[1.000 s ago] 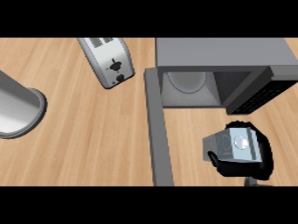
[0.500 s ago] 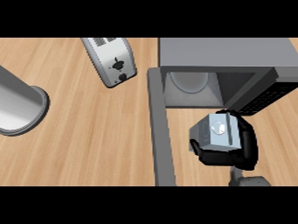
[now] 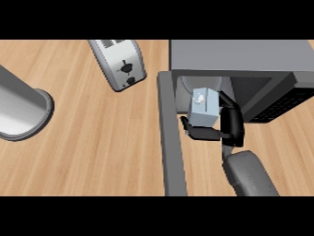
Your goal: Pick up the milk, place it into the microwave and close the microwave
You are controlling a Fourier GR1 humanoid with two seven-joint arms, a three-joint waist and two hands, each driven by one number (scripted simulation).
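Milk carton [image 3: 203, 107] is clutched by the right hand [image 3: 230, 124], fingers curled round it, right at the mouth of the open microwave [image 3: 241, 55]. Wooden counter [image 3: 98, 138] is shared with a toaster [image 3: 120, 64].

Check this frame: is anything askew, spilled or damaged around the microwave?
Nothing looks spilled or damaged. The right hand holds the milk at the mouth of the microwave, whose door stands wide open. The toaster sits skewed relative to the microwave, but that is only how it is placed.
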